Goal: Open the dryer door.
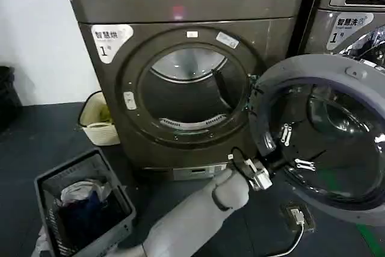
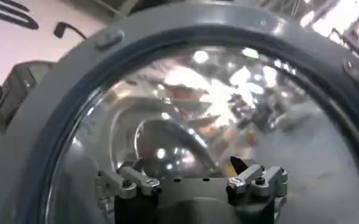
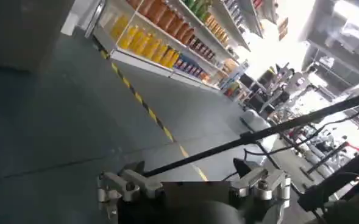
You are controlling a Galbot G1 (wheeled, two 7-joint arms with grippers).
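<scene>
Dryer door hangs swung wide at right of frame, grey inner face toward the room, drum exposed; left claw, jaws apart and empty, sits beside its lower-left rim, presumably having just let go.

Dryer door: large round porthole door, light grey plastic inner face surrounding dark domed glass. It stood swung wide open, hinged at the right side of the drum opening, its inner face turned toward the camera and its far edge reaching in front of the neighbouring machine. In the left wrist view the door showed close up, its glass full of reflections.
</scene>
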